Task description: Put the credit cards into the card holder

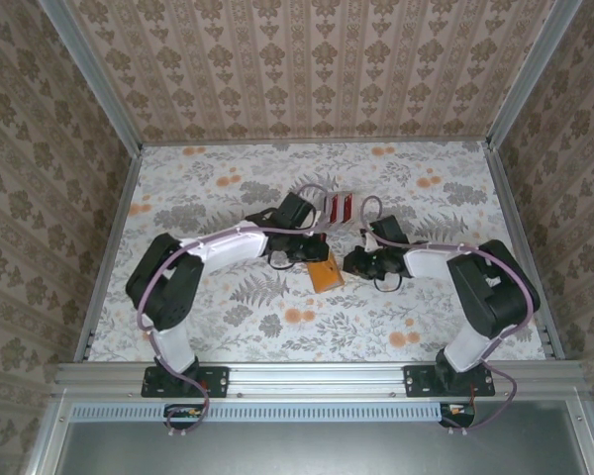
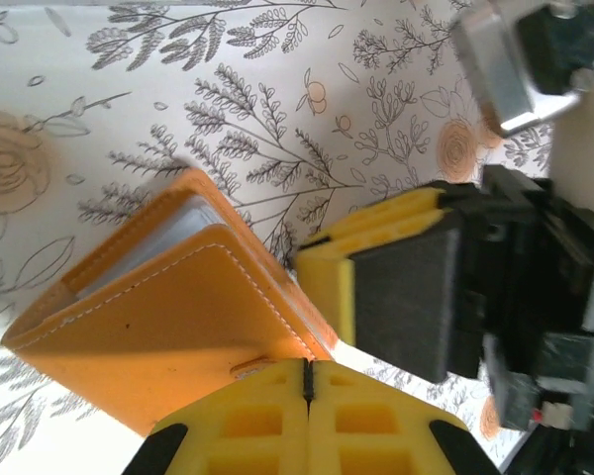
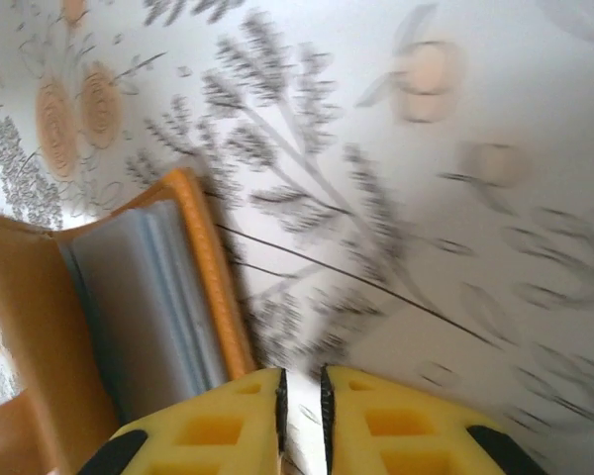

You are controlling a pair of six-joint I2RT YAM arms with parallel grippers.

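1. Card holder [image 1: 327, 275] – orange, mid-bench, between the 2 arms. It stands partly open; grey inner sleeves show between its covers in the right wrist view [image 3: 139, 297].
2. Left fingers [image 2: 277, 416] – pressed together, tips at the holder's [image 2: 168, 317] lower stitched edge. Whether they pinch a flap, I cannot tell.
3. Right fingers [image 3: 228, 426] – a narrow slit apart, nothing between them, just beside the holder's open orange edge.
4. Credit cards [image 1: 339, 208] – red and white stripes, beyond the holder toward the back wall, apart from it.
5. Bench [image 1: 228, 188] – open floral surface left, right and near side of the work area.
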